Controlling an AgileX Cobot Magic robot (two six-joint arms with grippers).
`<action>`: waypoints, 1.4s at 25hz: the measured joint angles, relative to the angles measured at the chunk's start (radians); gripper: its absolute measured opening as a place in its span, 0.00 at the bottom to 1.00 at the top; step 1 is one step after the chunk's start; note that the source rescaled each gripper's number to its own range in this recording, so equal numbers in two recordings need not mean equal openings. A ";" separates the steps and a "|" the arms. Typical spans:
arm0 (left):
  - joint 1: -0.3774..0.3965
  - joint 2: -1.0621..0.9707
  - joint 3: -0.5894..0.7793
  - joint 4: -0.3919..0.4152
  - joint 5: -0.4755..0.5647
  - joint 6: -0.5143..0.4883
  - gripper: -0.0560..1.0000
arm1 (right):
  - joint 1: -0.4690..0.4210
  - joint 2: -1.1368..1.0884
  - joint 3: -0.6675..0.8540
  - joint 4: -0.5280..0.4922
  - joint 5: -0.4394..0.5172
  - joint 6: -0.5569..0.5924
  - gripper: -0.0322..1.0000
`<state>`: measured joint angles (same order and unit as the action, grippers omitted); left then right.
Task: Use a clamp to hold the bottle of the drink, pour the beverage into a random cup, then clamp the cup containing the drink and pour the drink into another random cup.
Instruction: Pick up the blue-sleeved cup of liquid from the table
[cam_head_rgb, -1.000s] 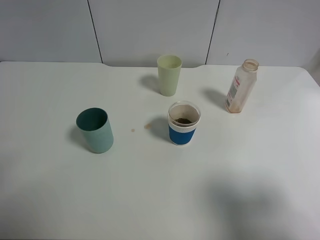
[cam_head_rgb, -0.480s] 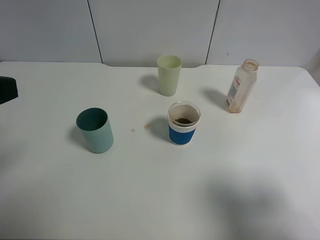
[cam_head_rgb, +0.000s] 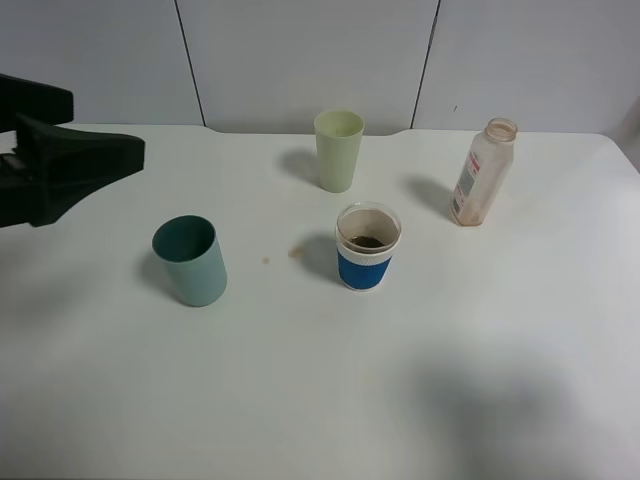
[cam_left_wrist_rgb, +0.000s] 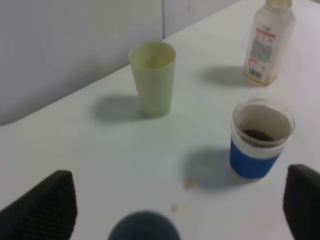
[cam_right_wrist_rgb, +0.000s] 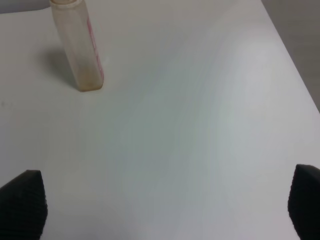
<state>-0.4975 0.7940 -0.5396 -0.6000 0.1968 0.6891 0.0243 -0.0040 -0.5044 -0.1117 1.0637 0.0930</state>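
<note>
The clear, nearly empty drink bottle (cam_head_rgb: 482, 172) stands uncapped at the back right; it also shows in the left wrist view (cam_left_wrist_rgb: 267, 42) and the right wrist view (cam_right_wrist_rgb: 77, 47). A blue-banded clear cup (cam_head_rgb: 367, 247) (cam_left_wrist_rgb: 260, 140) at the centre holds a little brown drink. A pale green cup (cam_head_rgb: 338, 150) (cam_left_wrist_rgb: 152, 77) stands behind it. A teal cup (cam_head_rgb: 190, 260) (cam_left_wrist_rgb: 144, 227) stands at the left. My left gripper (cam_head_rgb: 105, 128) (cam_left_wrist_rgb: 177, 200) is open and empty, above the table's left edge, behind the teal cup. My right gripper (cam_right_wrist_rgb: 162, 205) is open and empty, out of the exterior high view.
Two small brown drips (cam_head_rgb: 295, 252) lie on the white table (cam_head_rgb: 300, 380) between the teal cup and the blue-banded cup. A grey panelled wall (cam_head_rgb: 300, 50) runs along the back edge. The table's right edge (cam_right_wrist_rgb: 290, 65) shows in the right wrist view.
My left gripper has come into the exterior high view from the left edge and moved right, toward the cups. The cups and the bottle have not moved.
</note>
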 joint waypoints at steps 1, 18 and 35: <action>-0.027 0.020 0.000 0.026 -0.034 -0.026 0.54 | 0.000 0.000 0.000 0.000 0.000 0.000 1.00; -0.122 0.237 0.000 0.476 -0.284 -0.549 0.53 | 0.000 0.000 0.000 0.000 0.000 0.000 1.00; -0.214 0.441 0.016 0.625 -0.492 -0.722 0.47 | 0.000 0.000 0.000 0.001 0.000 0.000 1.00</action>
<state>-0.7112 1.2349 -0.5234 0.0249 -0.2957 -0.0333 0.0243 -0.0040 -0.5044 -0.1109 1.0637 0.0930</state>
